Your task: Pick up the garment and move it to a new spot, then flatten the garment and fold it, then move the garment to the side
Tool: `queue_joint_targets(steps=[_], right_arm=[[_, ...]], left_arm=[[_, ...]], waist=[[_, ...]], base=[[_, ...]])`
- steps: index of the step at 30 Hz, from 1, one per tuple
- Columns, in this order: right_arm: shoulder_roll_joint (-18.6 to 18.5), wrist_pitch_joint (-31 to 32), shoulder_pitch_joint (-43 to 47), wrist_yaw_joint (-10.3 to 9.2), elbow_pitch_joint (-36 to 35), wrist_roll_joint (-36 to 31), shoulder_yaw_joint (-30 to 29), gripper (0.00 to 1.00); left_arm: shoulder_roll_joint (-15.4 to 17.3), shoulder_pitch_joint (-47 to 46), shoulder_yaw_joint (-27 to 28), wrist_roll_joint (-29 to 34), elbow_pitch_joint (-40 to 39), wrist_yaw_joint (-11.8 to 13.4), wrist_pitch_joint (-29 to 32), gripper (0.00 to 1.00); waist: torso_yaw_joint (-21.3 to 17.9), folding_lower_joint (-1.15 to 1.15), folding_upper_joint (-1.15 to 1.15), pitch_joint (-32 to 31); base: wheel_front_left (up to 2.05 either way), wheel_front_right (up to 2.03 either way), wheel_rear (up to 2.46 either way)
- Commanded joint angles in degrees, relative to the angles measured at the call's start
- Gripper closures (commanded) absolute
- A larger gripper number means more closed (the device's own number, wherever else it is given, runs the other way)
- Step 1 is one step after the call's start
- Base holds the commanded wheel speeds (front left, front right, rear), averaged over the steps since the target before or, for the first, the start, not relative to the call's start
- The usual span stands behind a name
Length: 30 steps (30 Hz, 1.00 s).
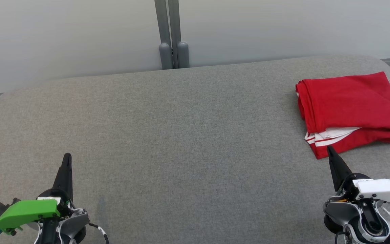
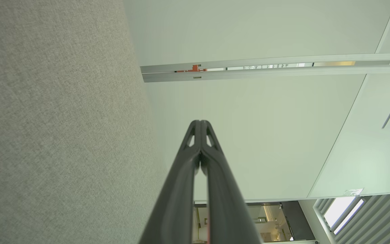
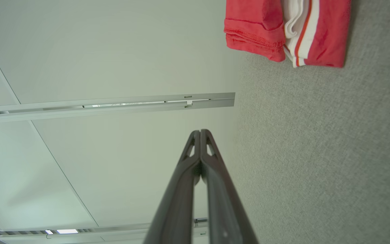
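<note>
In the head view, the red garment lies as a folded packet near the far right corner of the grey fabric-covered counter, reaching the picture's right edge. Its long axis runs roughly left to right along the counter, dipping a little toward the near left. The rounded fold faces left, and the white-striped trim peeks out along the side facing the near edge. The left end effector sits at the near left with its fingers pressed together and holding nothing. The right end effector is likewise closed and empty, its tip just short of the garment's near corner.

In the left wrist view, the left end effector shows both fingers meeting at the tip, bare counter alongside.

In the right wrist view, the right end effector is pinched shut, the garment lying well ahead with its stitched hems and stripes turned this way.

The garment looks folded and set aside, so the task seems at its end. Any tidying would call for opening the right fingers first.
</note>
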Motion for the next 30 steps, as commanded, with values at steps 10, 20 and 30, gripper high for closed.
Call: queue_joint_targets(steps=[10,20,30], right_arm=[[0.0,0.2,-0.6,0.04,0.1,0.0,-0.1,1.0],[0.0,0.2,-0.6,0.04,0.1,0.0,-0.2,1.0],[0.0,0.3,-0.6,0.04,0.1,0.0,-0.2,1.0]], left_arm=[[0.0,-0.7,0.1,-0.1,0.0,0.1,0.3,1.0],[0.0,-0.7,0.1,-0.1,0.0,0.1,0.3,1.0],[0.0,-0.7,0.1,-0.1,0.0,0.1,0.3,1.0]], waist=[[0.0,0.0,0.0,0.0],[0.0,0.0,0.0,0.0],[0.0,0.0,0.0,0.0]], base=[[0.0,0.0,0.0],[0.0,0.0,0.0],[0.0,0.0,0.0]])
